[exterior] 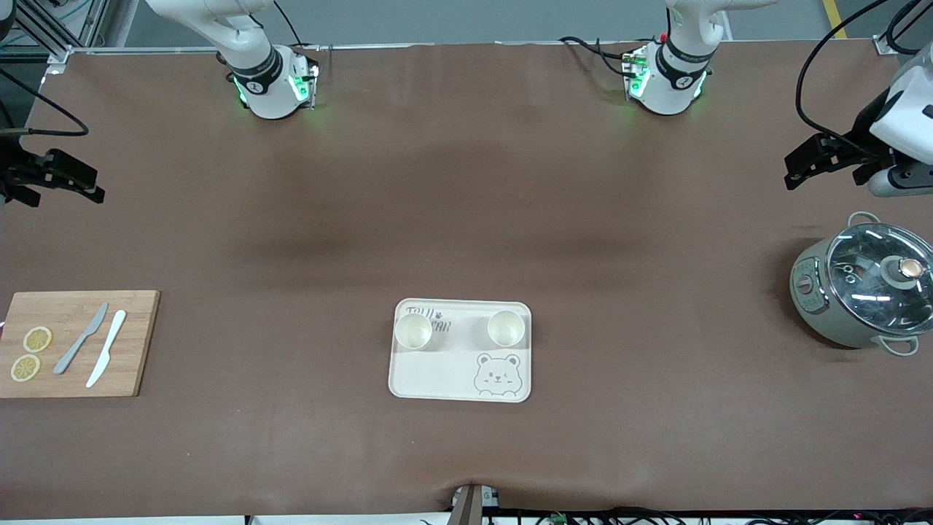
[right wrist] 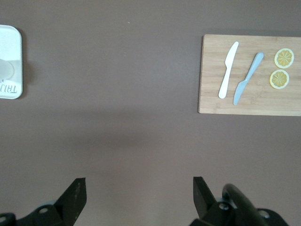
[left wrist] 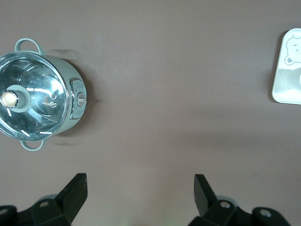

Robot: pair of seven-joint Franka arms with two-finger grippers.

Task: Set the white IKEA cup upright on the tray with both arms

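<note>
On the table (exterior: 466, 182), near its middle and toward the front camera's edge, lies the cream tray (exterior: 437, 375), printed with a bear face at its 5 o'clock corner as the front view shows it. Two white cups stand upright on it, mouths up, both along the tray's edge farther from the camera: one cup (exterior: 413, 330) sits at the corner toward the right arm's end and partly covers the printed lettering, the second cup (exterior: 506, 328) sits at the corner toward the left arm's end. The two are well apart, with bare tray between them.

At the right arm's end of the table rests a wooden cutting board (exterior: 138, 343) carrying two lemon slices (exterior: 37, 339), a grey knife (exterior: 81, 348) and a white knife (exterior: 106, 358), the knives side by side and the slices one nearer the camera than the other. At the left arm's end stands a pale green pot (exterior: 816, 306) with a glass lid (exterior: 882, 277) and a knob on top.

Both arms wait, drawn out to the table's ends. The left hand (left wrist: 140, 193) hangs over bare table beside the pot, at about 12 o'clock from it in the front view, its fingers spread wide and holding nothing. The right hand (right wrist: 139, 195) hangs over bare table at roughly 12 o'clock from the cutting board, fingers likewise spread wide and empty.
</note>
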